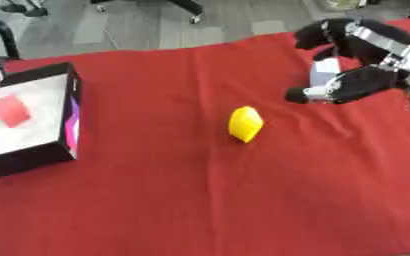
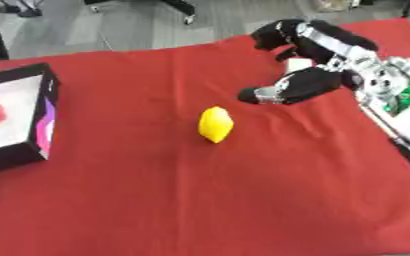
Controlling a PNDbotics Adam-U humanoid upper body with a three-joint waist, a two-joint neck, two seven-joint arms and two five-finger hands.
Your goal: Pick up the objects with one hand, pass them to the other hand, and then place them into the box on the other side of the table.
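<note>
Item: yellow object, a small faceted solid with a rounded, blocky outline, matte and probably plastic, lying on the red cloth near the middle of the worktop; nothing touches it. Item: red cloth, a soft fabric showing shallow creases, spread under the yellow object and covering the worktop on every side of it. Item: box, well to the left of the yellow object, with black walls, a pale interior and a purple-and-white panel on the inner face of the wall toward the yellow object; a small red cube already lies inside, so one delivery looks complete. Item: right hand, up and to the right of the yellow object, near it but apart, black shells with silver metal at the wrist, thumb and fingers spread wide and grasping nothing, the opening turned down toward the object. Item: left hand, partly shown in the left eye view only, as a small silvery part at the picture edge just beyond the box. Status: the yellow object is not yet picked up; the grasp, the pass to the other hand and the placing into the box all remain, by this reading.
</note>
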